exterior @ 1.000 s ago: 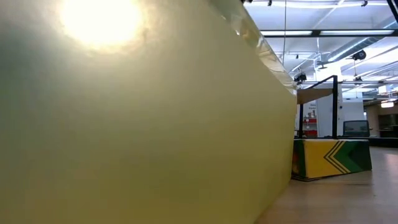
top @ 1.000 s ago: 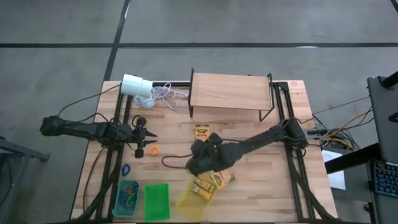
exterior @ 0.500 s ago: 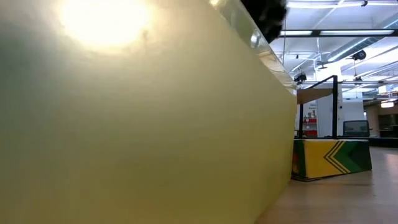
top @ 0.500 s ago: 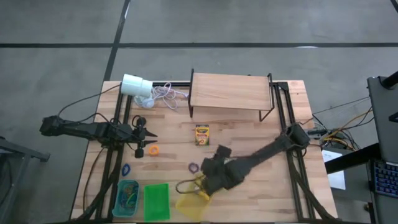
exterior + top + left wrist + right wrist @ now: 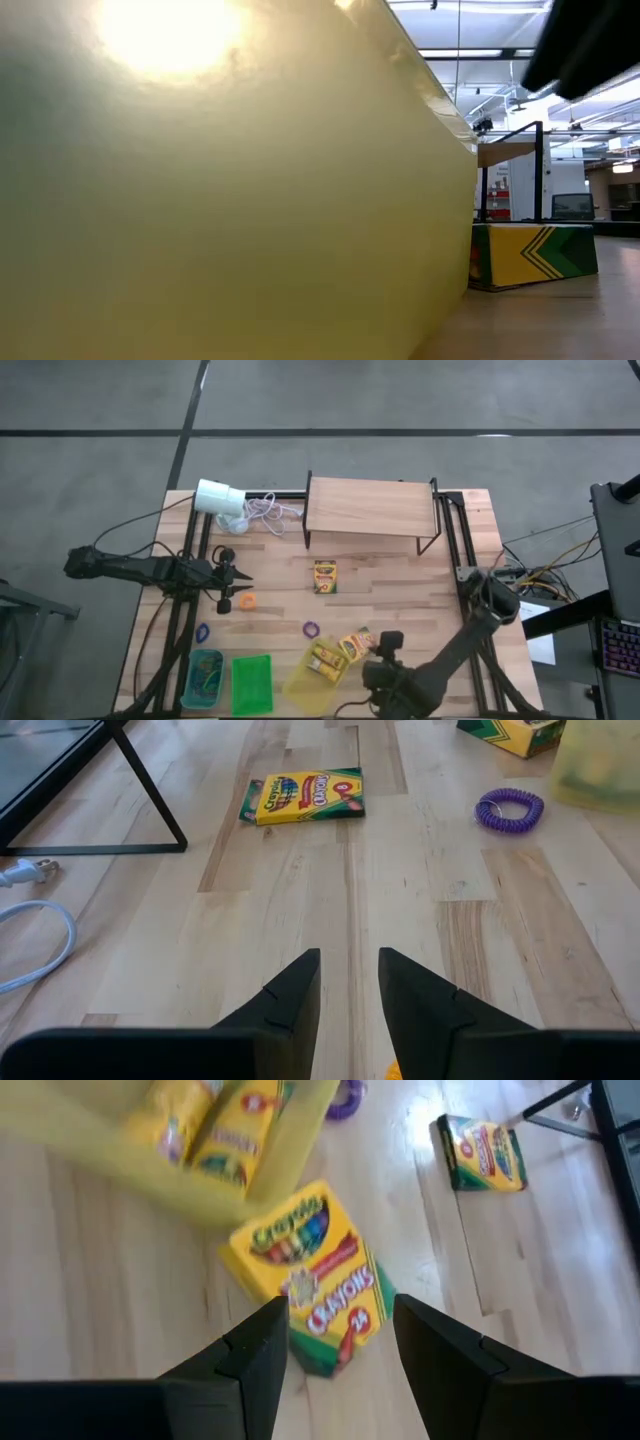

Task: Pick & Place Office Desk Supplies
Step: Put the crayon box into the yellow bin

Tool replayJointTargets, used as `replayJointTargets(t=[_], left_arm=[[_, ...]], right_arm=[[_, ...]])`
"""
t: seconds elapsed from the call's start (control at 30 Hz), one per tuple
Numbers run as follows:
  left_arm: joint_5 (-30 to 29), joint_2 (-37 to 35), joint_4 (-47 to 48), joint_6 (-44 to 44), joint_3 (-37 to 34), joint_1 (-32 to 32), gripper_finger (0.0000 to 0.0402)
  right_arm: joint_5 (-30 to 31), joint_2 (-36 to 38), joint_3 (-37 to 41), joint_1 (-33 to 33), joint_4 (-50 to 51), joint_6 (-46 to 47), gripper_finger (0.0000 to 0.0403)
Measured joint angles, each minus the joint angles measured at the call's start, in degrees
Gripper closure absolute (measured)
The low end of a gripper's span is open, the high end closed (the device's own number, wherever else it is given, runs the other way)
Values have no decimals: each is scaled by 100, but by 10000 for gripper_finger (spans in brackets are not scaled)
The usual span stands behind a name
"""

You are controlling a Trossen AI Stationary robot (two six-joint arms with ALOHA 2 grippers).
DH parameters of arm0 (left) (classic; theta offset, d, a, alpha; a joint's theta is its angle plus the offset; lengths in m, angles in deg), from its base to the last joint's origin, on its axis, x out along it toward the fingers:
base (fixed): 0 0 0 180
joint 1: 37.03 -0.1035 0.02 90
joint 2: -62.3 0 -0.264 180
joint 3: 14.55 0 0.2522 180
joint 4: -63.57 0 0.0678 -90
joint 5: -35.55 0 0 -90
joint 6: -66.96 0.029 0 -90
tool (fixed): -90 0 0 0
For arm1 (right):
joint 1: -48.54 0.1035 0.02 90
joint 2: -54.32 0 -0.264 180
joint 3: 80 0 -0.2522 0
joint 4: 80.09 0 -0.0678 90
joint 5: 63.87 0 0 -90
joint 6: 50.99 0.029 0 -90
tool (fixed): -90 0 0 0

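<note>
A crayon box (image 5: pixel 357 644) (image 5: pixel 305 1280) lies flat on the table beside the yellow bin (image 5: pixel 300 690) (image 5: pixel 120 1140), which holds more crayon boxes (image 5: pixel 327 660). My right gripper (image 5: pixel 375 665) (image 5: pixel 337 1315) hovers open near the front edge. It points down at a slant toward the loose box, with nothing between its fingers. Another crayon box (image 5: pixel 325 575) (image 5: pixel 303 797) lies mid-table, with a purple band (image 5: pixel 311 629) (image 5: pixel 510 809) nearer the front. At the left, my left gripper (image 5: pixel 235 575) (image 5: pixel 348 970) waits with a narrow empty gap, by an orange band (image 5: pixel 245 601).
A wooden shelf (image 5: pixel 370 508) stands at the back, with a white cylinder (image 5: pixel 220 497) and its cord to its left. A green lid (image 5: pixel 252 683), a teal bin (image 5: pixel 205 675) holding bands and a blue band (image 5: pixel 203 631) sit front left. In the low view the yellow bin wall (image 5: pixel 220 200) blocks most of the scene.
My right gripper has swung from the middle of the table, over the yellow bin, toward the near edge and the right, rolling as it went. The purple band and the mid-table crayon box now show uncovered. The crayon boxes have not moved.
</note>
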Motion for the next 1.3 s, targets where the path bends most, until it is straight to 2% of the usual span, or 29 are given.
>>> replayJointTargets(t=[0.23, 0.63, 0.87, 1.03, 1.3], left_arm=[[0, 0, 2, 7, -2, 1, 293], [-2, 0, 1, 17, -2, 2, 293], [0, 0, 1, 16, -1, 2, 293], [-2, 0, 0, 15, -2, 0, 293], [0, 0, 0, 13, -2, 2, 293]], right_arm=[[-32, -9, 537, 144, -162, -433, 225], [-403, -9, 747, -91, -787, -742, 225], [-395, -9, 925, -97, -1003, -746, 225], [-396, -9, 1256, -97, -1390, -1345, 225], [-269, -11, 1685, -99, -1734, -1699, 225]])
